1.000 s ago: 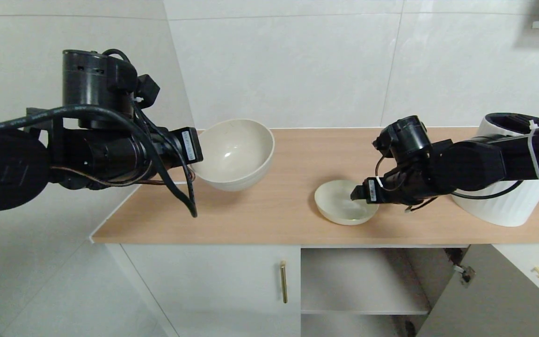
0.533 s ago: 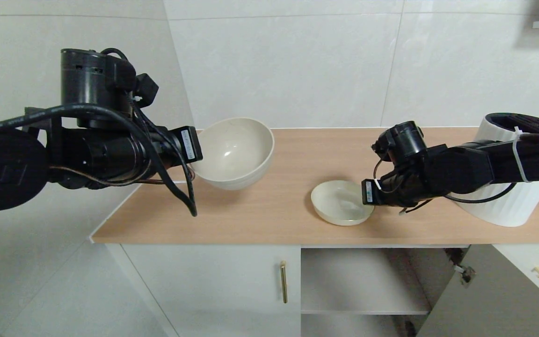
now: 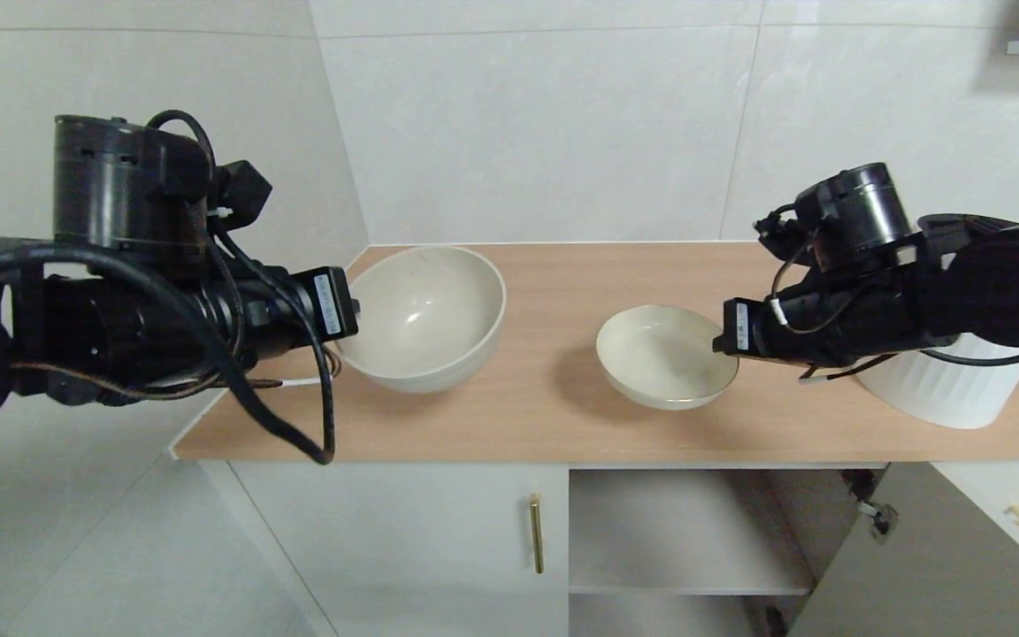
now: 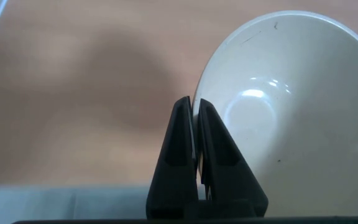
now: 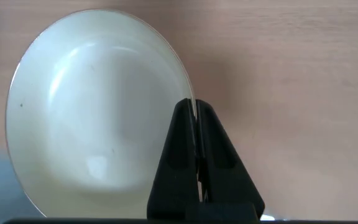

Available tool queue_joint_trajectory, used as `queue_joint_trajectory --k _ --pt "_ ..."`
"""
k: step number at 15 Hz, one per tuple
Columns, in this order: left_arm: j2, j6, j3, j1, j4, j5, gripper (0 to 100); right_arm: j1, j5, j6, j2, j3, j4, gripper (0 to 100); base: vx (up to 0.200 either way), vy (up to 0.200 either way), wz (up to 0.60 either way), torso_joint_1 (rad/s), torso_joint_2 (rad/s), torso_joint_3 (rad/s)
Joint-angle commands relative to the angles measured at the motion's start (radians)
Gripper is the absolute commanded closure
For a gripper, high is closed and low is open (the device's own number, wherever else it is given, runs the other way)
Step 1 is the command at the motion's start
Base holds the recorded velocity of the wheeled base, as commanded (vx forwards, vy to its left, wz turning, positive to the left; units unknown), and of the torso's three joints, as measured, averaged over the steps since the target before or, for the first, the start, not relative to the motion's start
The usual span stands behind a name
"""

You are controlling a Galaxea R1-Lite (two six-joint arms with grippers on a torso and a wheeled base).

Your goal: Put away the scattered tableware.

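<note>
Left gripper (image 4: 196, 106) — fingers clamped on the rim of the large, deep cream ceramic bowl (image 3: 425, 314), which is held tilted over the left end of the light wooden countertop (image 3: 545, 425). Right gripper (image 5: 196, 109) — fingers pinched on the rim of the small, shallow cream dish (image 3: 664, 354), which is held above mid-countertop, near the white ribbed cylindrical container (image 3: 943, 398).

White ribbed container (image 3: 943, 398) partly behind the right arm (image 3: 987, 292); large bowl (image 4: 291, 124) cropped in left wrist view.

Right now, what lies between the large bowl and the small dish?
Nothing stands there. In the head view, the stretch of wooden countertop between the large bowl and the small dish is bare, apart from the dish's shadow.
</note>
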Motion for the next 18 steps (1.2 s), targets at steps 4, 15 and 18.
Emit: queue_joint_trajectory --k 4,15,18 --pt "-0.156 0.000 0.185 -0.058 -0.004 0.001 100 0.042 -0.002 0.035 -0.247 0.143 -0.002 100 0.000 0.000 0.00 0.000 0.00 0.000" --pt "-0.188 -0.037 0.282 -0.084 -0.002 -0.005 100 0.123 -0.107 0.082 -0.431 0.369 -0.002 100 -0.073 0.000 0.00 0.002 0.00 0.002" --pt "-0.156 -0.037 0.289 -0.116 -0.002 -0.003 100 0.125 -0.105 0.084 -0.369 0.383 -0.002 100 0.000 0.000 0.00 0.000 0.00 0.000"
